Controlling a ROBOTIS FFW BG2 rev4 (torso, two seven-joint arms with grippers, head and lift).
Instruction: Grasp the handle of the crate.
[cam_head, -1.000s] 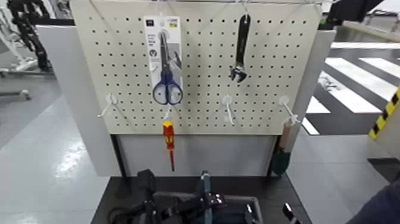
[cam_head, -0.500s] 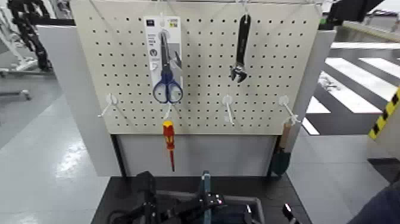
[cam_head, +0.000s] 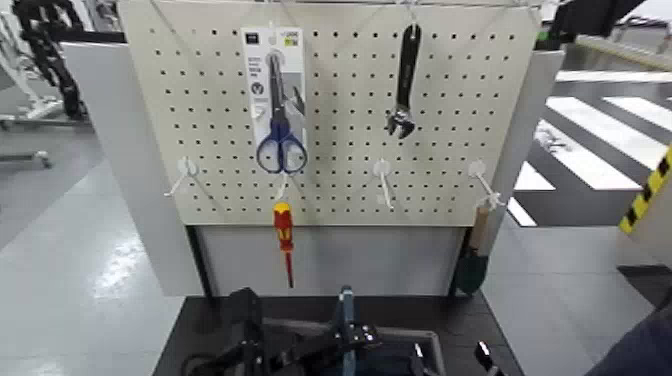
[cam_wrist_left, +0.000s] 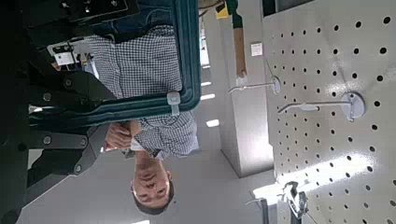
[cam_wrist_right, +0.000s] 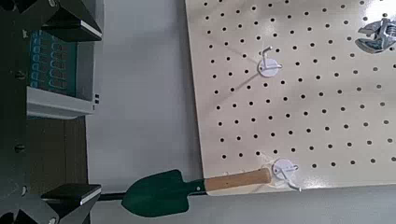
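Observation:
The crate (cam_head: 425, 343) is a dark blue-grey basket at the bottom edge of the head view; only its rim shows. Its handle (cam_head: 346, 318) stands upright over the middle as a thin blue-grey strip. My left gripper (cam_head: 318, 347) reaches in from the left and is at the handle. In the left wrist view the handle's bar (cam_wrist_left: 149, 105) runs between the left gripper's (cam_wrist_left: 107, 118) two dark fingers (cam_wrist_left: 70, 89), which stand slightly apart on either side of it. My right gripper (cam_wrist_right: 93, 110) is open and empty, off to the right of the crate (cam_head: 485, 355).
A pegboard (cam_head: 340, 150) stands behind the crate with scissors (cam_head: 277, 100), a black wrench (cam_head: 404, 85), a red-and-yellow screwdriver (cam_head: 285, 240) and a green trowel (cam_wrist_right: 177, 191). A person in a checked shirt (cam_wrist_left: 149, 65) shows beyond the handle.
The left arm has shifted very slightly at the handle. The crate, the handle and the right arm have not visibly moved.

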